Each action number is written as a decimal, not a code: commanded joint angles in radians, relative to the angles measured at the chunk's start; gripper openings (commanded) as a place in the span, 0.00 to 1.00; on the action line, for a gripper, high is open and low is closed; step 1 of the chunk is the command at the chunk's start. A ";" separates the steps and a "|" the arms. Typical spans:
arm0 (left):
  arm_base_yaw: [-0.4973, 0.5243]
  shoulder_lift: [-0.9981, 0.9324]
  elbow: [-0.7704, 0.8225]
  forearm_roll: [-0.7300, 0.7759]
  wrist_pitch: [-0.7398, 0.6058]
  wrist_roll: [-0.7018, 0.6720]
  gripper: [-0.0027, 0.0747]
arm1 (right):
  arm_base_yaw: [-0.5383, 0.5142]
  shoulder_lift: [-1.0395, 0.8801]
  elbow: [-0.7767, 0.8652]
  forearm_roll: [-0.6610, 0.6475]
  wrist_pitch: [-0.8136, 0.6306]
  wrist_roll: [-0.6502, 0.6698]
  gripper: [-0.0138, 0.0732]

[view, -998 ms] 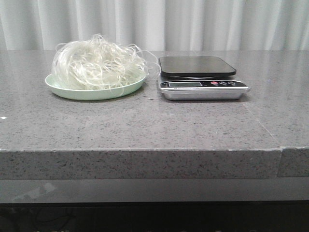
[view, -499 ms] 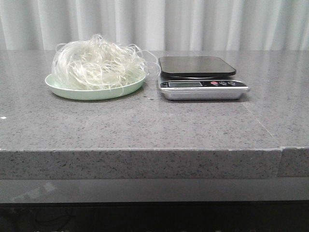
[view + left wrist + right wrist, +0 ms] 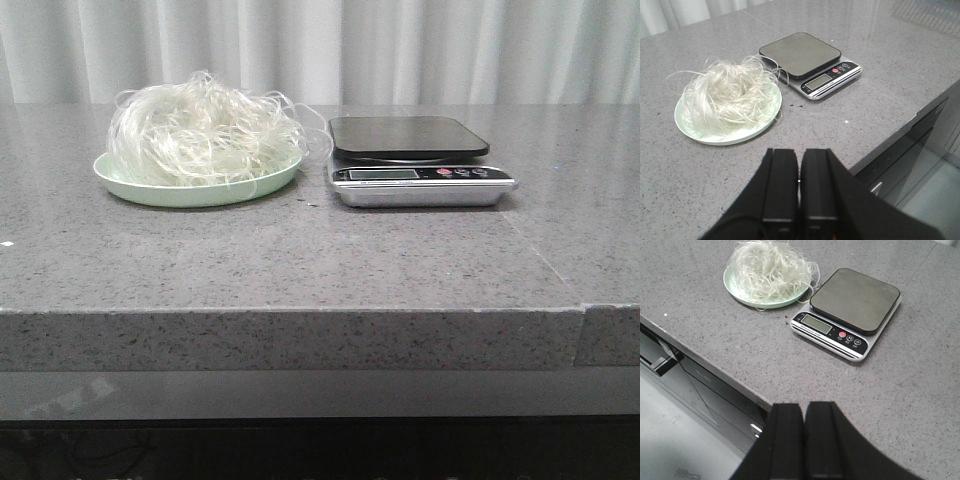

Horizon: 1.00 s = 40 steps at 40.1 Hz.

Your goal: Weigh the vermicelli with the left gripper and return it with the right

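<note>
The vermicelli [image 3: 203, 132] is a fluffy off-white tangle heaped on a pale green plate [image 3: 150, 190] at the back left of the grey counter; it also shows as the vermicelli [image 3: 729, 96] and vermicelli [image 3: 769, 267] in the wrist views. To its right stands a kitchen scale [image 3: 420, 177] with a bare black platform [image 3: 799, 54]. My left gripper [image 3: 799, 155] hangs shut over the counter's near edge, well short of the plate, holding nothing. My right gripper [image 3: 804, 410] is shut and empty too, above the front edge. Neither gripper appears in the front view.
The scale [image 3: 847, 315] has a display and red button facing the front. The counter's front edge [image 3: 300, 310] drops to dark cabinets [image 3: 700, 385] below. A white curtain [image 3: 400, 50] closes off the back.
</note>
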<state>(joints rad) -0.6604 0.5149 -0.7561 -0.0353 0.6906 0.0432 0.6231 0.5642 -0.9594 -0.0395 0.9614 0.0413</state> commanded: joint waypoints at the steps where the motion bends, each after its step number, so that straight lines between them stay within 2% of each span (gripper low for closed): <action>1: -0.007 0.005 -0.025 -0.012 -0.071 -0.004 0.23 | -0.005 0.005 -0.021 -0.012 -0.058 -0.004 0.34; 9: 0.081 -0.033 0.045 0.021 -0.132 -0.004 0.23 | -0.005 0.005 -0.021 -0.012 -0.058 -0.004 0.34; 21: 0.387 -0.247 0.371 0.023 -0.493 -0.004 0.23 | -0.005 0.005 -0.021 -0.012 -0.058 -0.004 0.34; 28: 0.525 -0.375 0.548 0.014 -0.581 -0.004 0.23 | -0.005 0.005 -0.021 -0.012 -0.058 -0.004 0.34; 40: 0.626 -0.491 0.740 -0.018 -0.691 -0.004 0.23 | -0.005 0.005 -0.021 -0.012 -0.058 -0.004 0.34</action>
<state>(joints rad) -0.0490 0.0313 -0.0203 -0.0364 0.1231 0.0432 0.6216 0.5642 -0.9594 -0.0412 0.9614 0.0413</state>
